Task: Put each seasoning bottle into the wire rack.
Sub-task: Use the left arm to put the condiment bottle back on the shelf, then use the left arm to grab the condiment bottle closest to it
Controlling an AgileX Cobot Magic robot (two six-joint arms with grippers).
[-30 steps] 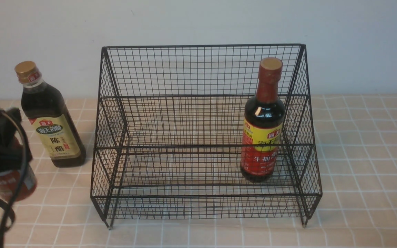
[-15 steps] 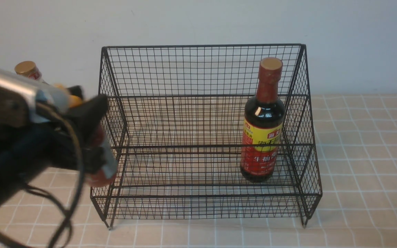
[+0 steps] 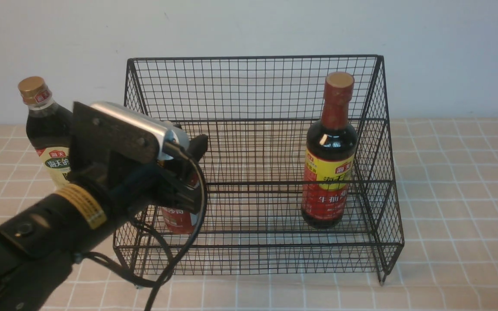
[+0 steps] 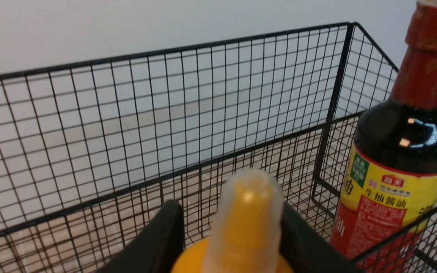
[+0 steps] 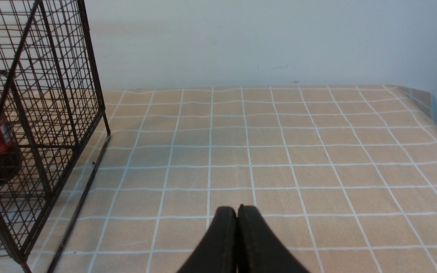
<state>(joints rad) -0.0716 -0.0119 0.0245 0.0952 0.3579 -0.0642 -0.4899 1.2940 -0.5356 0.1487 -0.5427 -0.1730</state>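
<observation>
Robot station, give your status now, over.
Left end effector closed on small red sauce bottle, at rack's left part. Right end effector shut. Red-necked bottle in rack; gold-capped bottle outside.

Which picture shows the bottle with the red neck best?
The front view: it shows the whole bottle, cap to base, through the rack's wires. The left wrist view cuts off its top and base; the right wrist view shows only its lower part.

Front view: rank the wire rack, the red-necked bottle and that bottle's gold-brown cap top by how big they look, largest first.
1. Wire rack
2. Red-necked bottle, standing inside the rack
3. Its gold-brown cap top
</observation>
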